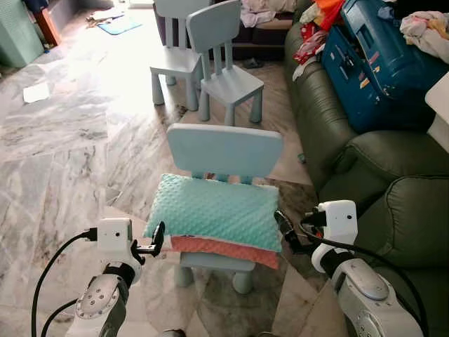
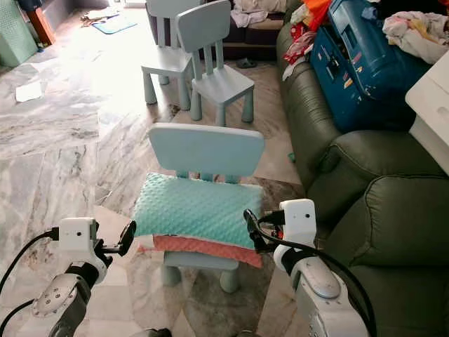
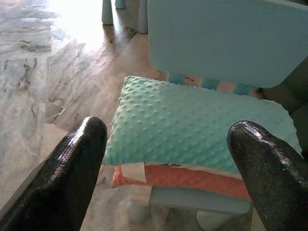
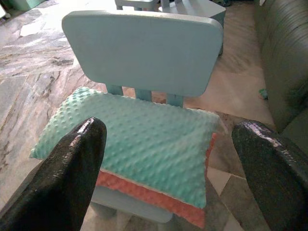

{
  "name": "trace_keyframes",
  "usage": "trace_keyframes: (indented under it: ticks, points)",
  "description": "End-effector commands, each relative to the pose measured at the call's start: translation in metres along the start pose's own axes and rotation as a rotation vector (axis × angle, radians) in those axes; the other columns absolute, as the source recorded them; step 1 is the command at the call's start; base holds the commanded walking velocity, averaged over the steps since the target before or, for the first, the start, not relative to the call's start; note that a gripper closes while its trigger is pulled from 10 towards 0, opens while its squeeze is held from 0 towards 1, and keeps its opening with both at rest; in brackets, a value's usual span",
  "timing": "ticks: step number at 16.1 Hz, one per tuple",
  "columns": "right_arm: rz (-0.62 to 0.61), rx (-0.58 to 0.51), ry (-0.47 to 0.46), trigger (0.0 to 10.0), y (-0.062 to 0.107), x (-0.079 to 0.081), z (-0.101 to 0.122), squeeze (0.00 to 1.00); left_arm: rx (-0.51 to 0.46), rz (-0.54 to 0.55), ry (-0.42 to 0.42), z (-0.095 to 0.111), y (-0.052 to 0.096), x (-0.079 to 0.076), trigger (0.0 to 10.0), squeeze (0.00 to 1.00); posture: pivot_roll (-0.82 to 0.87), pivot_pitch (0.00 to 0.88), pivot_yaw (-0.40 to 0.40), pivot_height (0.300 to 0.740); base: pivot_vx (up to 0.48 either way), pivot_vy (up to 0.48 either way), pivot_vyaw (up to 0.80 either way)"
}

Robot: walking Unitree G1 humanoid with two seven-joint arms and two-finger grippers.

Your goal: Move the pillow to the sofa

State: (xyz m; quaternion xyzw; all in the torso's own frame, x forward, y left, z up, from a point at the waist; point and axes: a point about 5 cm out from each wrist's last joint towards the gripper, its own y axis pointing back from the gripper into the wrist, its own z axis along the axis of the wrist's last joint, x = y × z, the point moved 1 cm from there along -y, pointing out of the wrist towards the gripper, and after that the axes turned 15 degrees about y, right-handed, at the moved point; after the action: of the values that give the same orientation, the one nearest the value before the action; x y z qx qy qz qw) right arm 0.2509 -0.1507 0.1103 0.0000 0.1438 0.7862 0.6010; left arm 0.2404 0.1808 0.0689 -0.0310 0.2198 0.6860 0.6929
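Teal dotted pillow [image 1: 214,210] lies on small chair [image 1: 223,151] at 12 o'clock, sofa [image 1: 379,175] at 3; left claw [image 1: 157,239] and right claw [image 1: 286,232] both wide, flanking its ends; looks soft, light, squeeze short ends.

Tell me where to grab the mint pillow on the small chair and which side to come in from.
Take the pillow by its two short ends, one gripper each. It lies flat across the chair seat, overhanging both sides, and the backrest blocks the far edge. The left gripper and right gripper already flank it, open, so closing in from the sides near the front corners looks best.
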Motion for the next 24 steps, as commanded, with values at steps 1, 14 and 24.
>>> trace_keyframes:
  ticks: [1,14,24]
  points:
    - [0.002,-0.008,-0.004,10.0,0.0029,0.0013,0.0026,0.00,0.016,0.014,-0.009,-0.0030,0.0027,0.0028,10.0,0.00,-0.11,0.163,-0.019,0.718,0.000,0.000,0.00]
    - [0.005,-0.008,-0.002,10.0,0.0024,0.0002,0.0035,0.00,0.018,0.017,-0.008,-0.0044,0.0019,0.0020,10.0,0.00,-0.11,0.166,-0.024,0.670,0.000,0.000,0.00]
    - [0.010,-0.007,0.000,10.0,0.0007,0.0009,0.0033,0.00,0.016,0.014,-0.011,-0.0047,0.0010,0.0012,10.0,0.00,-0.11,0.158,-0.027,0.616,0.000,0.000,0.00]
